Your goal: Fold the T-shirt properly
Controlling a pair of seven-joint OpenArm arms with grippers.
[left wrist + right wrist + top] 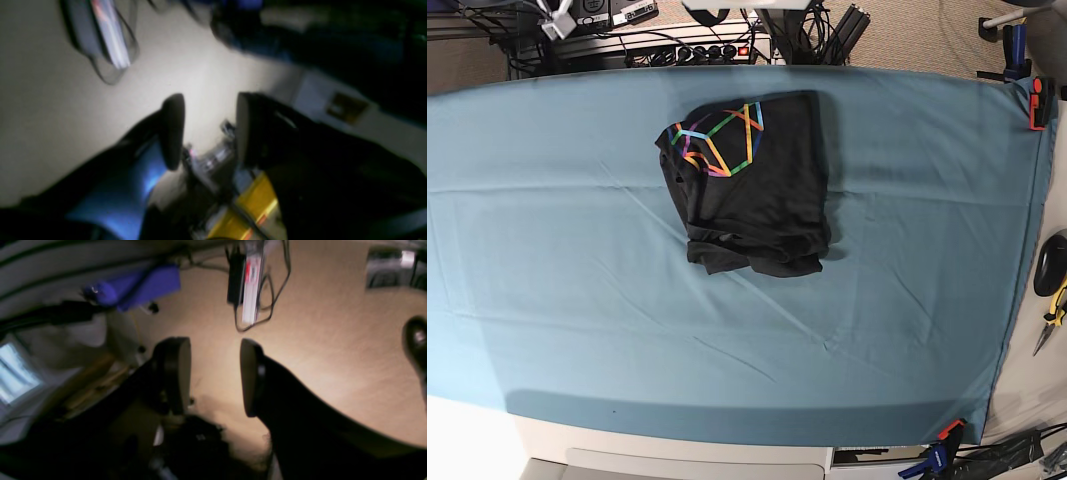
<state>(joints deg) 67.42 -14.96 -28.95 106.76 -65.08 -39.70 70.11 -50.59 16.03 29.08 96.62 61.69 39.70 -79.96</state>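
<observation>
Currently we see no arm in the base view; both are pulled clear of the bench (547,300).

Left to right across that view: bare teal cloth (527,230), smooth with a few shallow creases, clamped at the far right edge. Then, left of centre and toward the back edge, the T-shirt (752,190), lying alone, nothing touching it. Right of it more bare cloth, then a strip of uncovered bench with pliers (1054,315), yellow-handled.

Progress, as we judge it: the shirt is gathered into a compact, roughly rectangular packet, so the main folds look done. It is not tidy. The near edge is lumpy, with loose rolls of fabric bulging out, and the left side runs crooked. A corner of the rainbow line print (717,140) shows at the back left; the rest is plain black. What seems left is squaring the near hem, or nothing if this passes.

Material: soft matte black cotton, limp, layers thick enough to cast a shadow at the edges.

Right wrist view: right pincer (215,376) stands open, dark flat pads apart, nothing between them, tan floor and cables beyond. Left wrist view, blurred: left pincer (210,130) likewise open and empty, dark rounded fingers over pale floor.
</observation>
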